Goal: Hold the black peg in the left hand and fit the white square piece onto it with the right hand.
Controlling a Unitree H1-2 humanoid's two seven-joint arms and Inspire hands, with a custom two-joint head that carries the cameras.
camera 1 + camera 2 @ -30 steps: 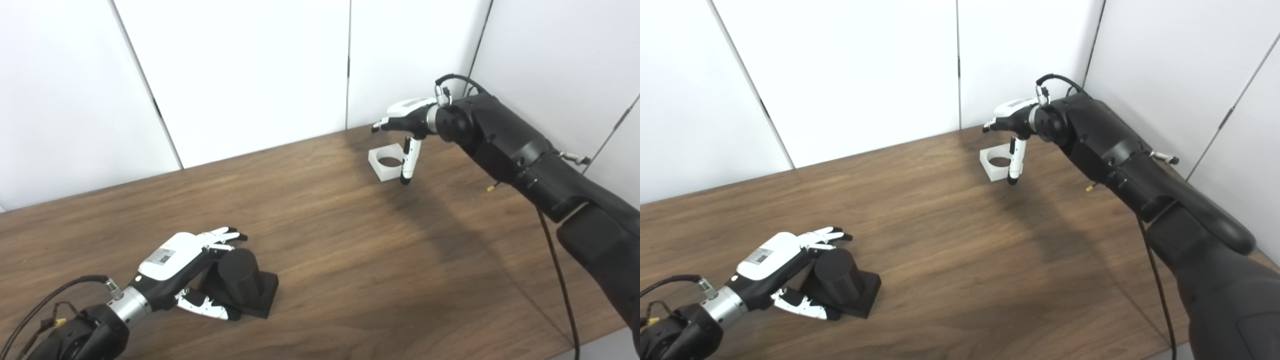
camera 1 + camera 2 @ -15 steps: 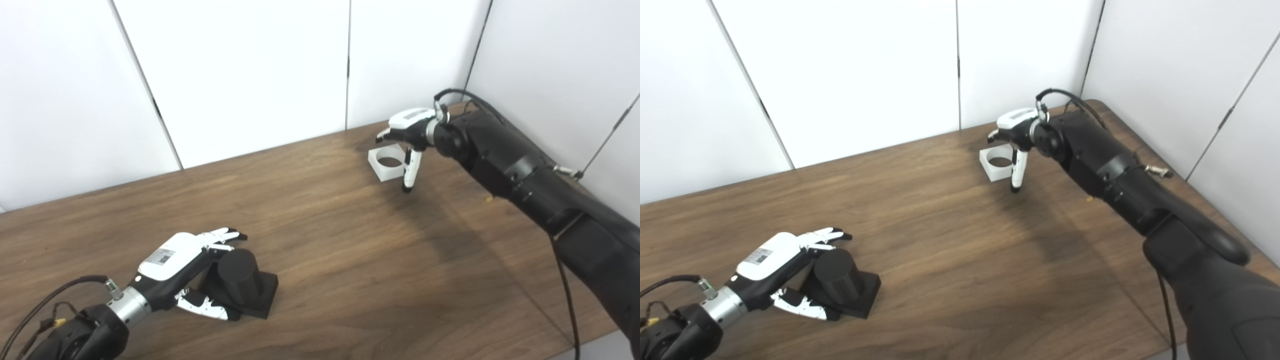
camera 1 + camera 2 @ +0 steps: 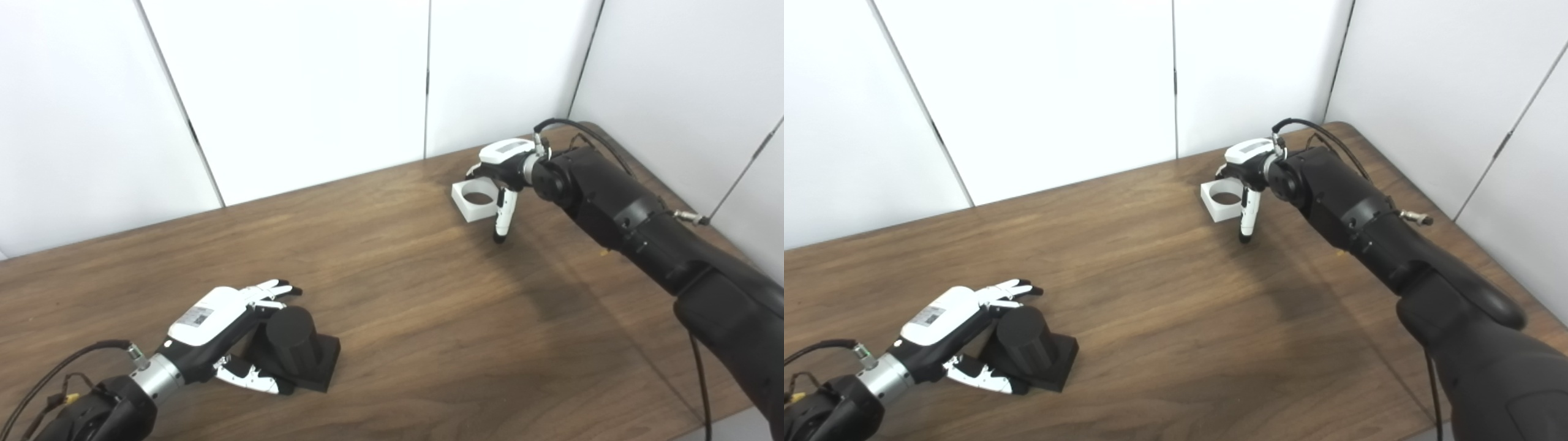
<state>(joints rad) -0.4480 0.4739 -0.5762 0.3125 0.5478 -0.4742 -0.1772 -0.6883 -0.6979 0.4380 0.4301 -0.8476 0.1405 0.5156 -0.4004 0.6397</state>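
The left hand [image 3: 229, 331] cups the black peg [image 3: 294, 346], which sits on the worktop [image 3: 429, 318] unlifted. Far off, the right hand [image 3: 499, 174], fingers spread, straddles the white square piece [image 3: 474, 202] (not yet gripped, I judge). Grasping, lifting and fitting remain.

The right hand [image 3: 503, 168] now sits lower than a second ago, close over the white square piece [image 3: 474, 201], its thumb tip reaching down to the counter [image 3: 429, 318] just beside it.

Left hand [image 3: 228, 324] part shut, right hand [image 3: 503, 174] spread.
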